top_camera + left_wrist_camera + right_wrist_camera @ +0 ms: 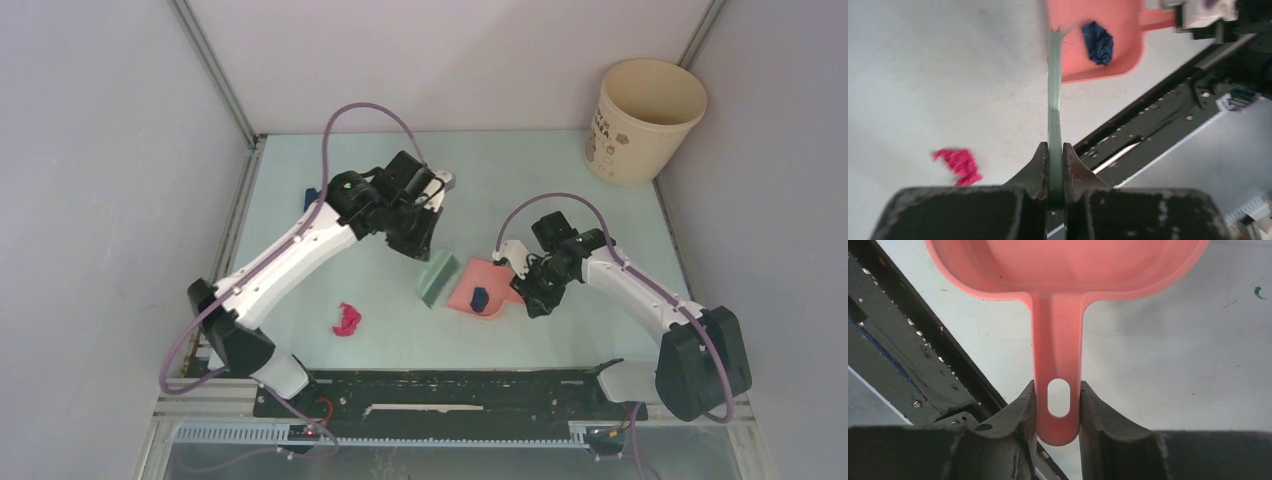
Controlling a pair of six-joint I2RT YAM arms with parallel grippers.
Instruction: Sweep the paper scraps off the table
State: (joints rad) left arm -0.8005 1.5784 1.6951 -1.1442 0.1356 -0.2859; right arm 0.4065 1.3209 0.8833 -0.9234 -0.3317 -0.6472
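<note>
My left gripper (418, 232) is shut on the green hand brush (437, 278), whose head is in the air near the open edge of the pink dustpan (472, 285). In the left wrist view my left gripper (1055, 155) clamps the brush (1054, 100) edge-on. A dark blue scrap (481, 298) lies inside the pan (1078, 20) and shows there too (1098, 42). A magenta scrap (347, 320) lies on the table (540, 180) left of the brush (959, 165). Another dark blue scrap (312, 195) peeks out behind the left arm. My right gripper (525, 290) is shut on the dustpan handle (1058, 355).
A cream bucket (645, 120) stands at the far right corner. A black rail (450, 390) runs along the near edge. Grey walls close in both sides. A tiny teal mark (1259, 291) lies on the table right of the pan.
</note>
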